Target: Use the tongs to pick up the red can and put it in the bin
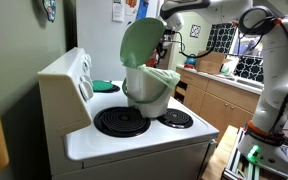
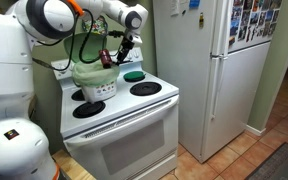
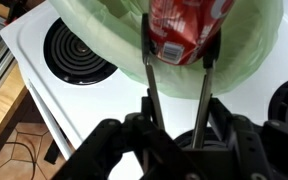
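Note:
In the wrist view my gripper [image 3: 179, 128] is part open, holding the tongs [image 3: 152, 85] with their two thin arms apart. The arms' far tips pinch the red can [image 3: 189, 25], which hangs above the bin's pale-green liner [image 3: 94, 30]. In both exterior views the white bin [image 1: 152, 92] [image 2: 94, 82] stands on the white stove [image 1: 134, 138] [image 2: 134, 108]. Its round green lid [image 1: 141, 42] is raised. In an exterior view the gripper [image 2: 122, 45] is just above the bin's far side, with the can [image 2: 107, 60] a small dark-red spot at the rim.
Black coil burners [image 1: 121, 121] [image 3: 79, 50] lie around the bin on the stove top. A green round object [image 2: 133, 75] sits on a back burner. A white fridge [image 2: 214, 70] stands beside the stove. Wooden cabinets [image 1: 219, 100] with clutter stand beyond it.

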Tool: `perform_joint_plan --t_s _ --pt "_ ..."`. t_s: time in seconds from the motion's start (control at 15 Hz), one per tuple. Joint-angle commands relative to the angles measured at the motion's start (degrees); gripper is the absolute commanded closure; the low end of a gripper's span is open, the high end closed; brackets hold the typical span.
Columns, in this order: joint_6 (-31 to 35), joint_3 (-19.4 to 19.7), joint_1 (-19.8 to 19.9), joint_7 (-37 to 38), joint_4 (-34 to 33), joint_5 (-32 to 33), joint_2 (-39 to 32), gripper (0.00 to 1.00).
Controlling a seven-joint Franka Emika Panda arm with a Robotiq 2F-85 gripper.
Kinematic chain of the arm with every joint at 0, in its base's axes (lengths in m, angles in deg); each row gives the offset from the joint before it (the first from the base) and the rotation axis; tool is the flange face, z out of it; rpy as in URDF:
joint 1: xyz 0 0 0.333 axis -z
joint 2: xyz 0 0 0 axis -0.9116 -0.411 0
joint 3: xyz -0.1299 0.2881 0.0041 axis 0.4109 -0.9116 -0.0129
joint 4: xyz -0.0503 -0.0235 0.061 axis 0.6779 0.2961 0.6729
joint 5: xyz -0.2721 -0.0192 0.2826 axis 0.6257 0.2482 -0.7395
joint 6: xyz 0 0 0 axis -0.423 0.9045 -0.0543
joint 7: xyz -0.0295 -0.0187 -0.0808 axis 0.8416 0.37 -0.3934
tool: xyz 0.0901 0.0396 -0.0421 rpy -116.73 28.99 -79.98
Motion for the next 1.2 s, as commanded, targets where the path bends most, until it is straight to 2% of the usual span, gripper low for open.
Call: perform_joint_plan --t_s 0.0,0.07,0.2,0.27,0.33,0.4,0.47,0.53,0.6,0.67,0.73,1.0,1.13 --pt "-1.0 -0.3 0.2 0.3 -1.9 0.9 -1.2 0.21" --pt "-1.2 -0.3 0.2 0.4 -2.0 0.8 -1.4 0.69" --pt "-1.2 -0.3 0.2 0.4 -2.3 0.8 -1.6 0.69" --pt "-1.3 -0.3 0.2 0.4 -2.4 0.8 -1.6 0.3" --pt "-1.4 -0.3 0.2 0.4 -2.5 0.8 -1.7 0.22" --pt "-1.4 -0.3 0.2 0.4 -2.7 0.8 -1.8 0.34" --pt "-1.4 -0.3 0.2 0.4 -2.7 0.8 -1.9 0.51" --pt "-1.5 -0.3 0.2 0.4 -2.8 0.8 -1.9 0.41" --pt "-1.6 -0.3 0.3 0.4 -2.8 0.8 -2.0 0.27" --pt "-1.7 -0.3 0.3 0.4 -2.8 0.8 -2.0 0.6" --pt "-1.9 -0.3 0.3 0.3 -2.8 0.6 -2.0 0.65" --pt "-1.9 -0.3 0.5 -0.1 -2.5 0.4 -1.7 0.96" --pt "-1.7 -0.3 0.9 -1.2 -2.0 -0.2 -0.9 0.94"
